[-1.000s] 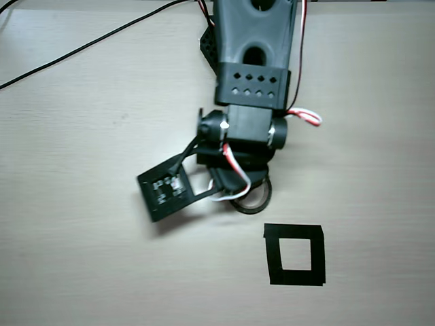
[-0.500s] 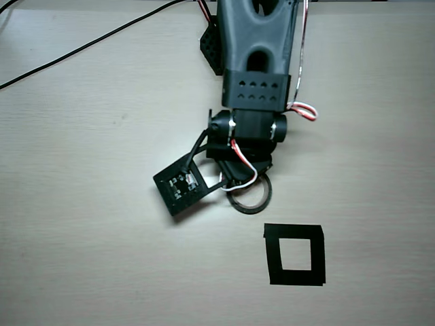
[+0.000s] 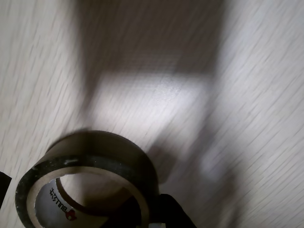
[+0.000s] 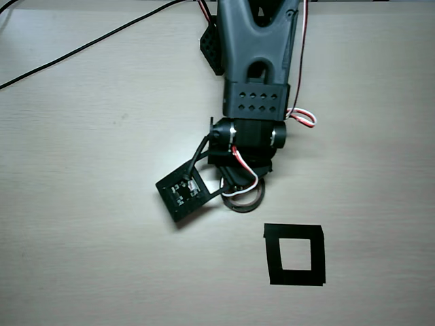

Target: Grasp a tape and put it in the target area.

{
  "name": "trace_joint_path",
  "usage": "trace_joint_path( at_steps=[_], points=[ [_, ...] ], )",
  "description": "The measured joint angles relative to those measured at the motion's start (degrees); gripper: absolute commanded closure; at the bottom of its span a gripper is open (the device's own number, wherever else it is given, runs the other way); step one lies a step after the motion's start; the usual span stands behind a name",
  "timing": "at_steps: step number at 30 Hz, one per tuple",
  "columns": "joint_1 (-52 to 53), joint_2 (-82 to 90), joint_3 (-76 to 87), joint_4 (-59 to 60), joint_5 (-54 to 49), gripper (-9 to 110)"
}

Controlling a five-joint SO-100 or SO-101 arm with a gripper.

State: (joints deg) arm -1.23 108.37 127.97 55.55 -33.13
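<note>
Wrist view, tape: The tape (image 3: 85, 183) fills the lower left corner, a dark ring with a pale inner core and printed lettering, seen close and tilted toward the lens.
Wrist view, tool: One dark finger (image 3: 173, 213) rises from the bottom edge and touches the ring's right rim; a second finger tip shows at the left edge, out past the ring's left side, so the pair is still open.
Wrist view, reading: I judge the ring sits this near because the tool is at it, not yet gripping.
Wrist view, surroundings: Pale streaked surface (image 3: 247, 95) lies beyond, crossed by the arm's broad shadow (image 3: 147, 42); the picture is smeared, and nothing lies ahead.
Overhead view, tool: The tool (image 4: 239, 193) hangs under the arm, hidden by wrist housing and a looped red-and-white wire (image 4: 246, 170).
Overhead view, tape: The ring (image 4: 242, 202) peeks out directly beneath the tool tip, on or just above the surface.
Overhead view, target area: The target area (image 4: 295, 230), a black taped square, lies beyond the tool and to its right in this view, apart from the ring and empty.
Overhead view, neighbours: The camera board (image 4: 183, 193) juts out on the tool's left; a black cable (image 4: 81, 47) trails far behind the arm.
Overhead view, obstacles: I see bare surface between ring and square.
</note>
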Motion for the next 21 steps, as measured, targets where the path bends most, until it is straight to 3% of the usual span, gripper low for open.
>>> trace_joint_path(
  at_steps=[6,21],
  points=[
    [-1.4,-1.0,-6.9,4.2,-1.1,101],
    [-7.5,-28.2,-54.2,24.8,-1.6,101]
  ],
)
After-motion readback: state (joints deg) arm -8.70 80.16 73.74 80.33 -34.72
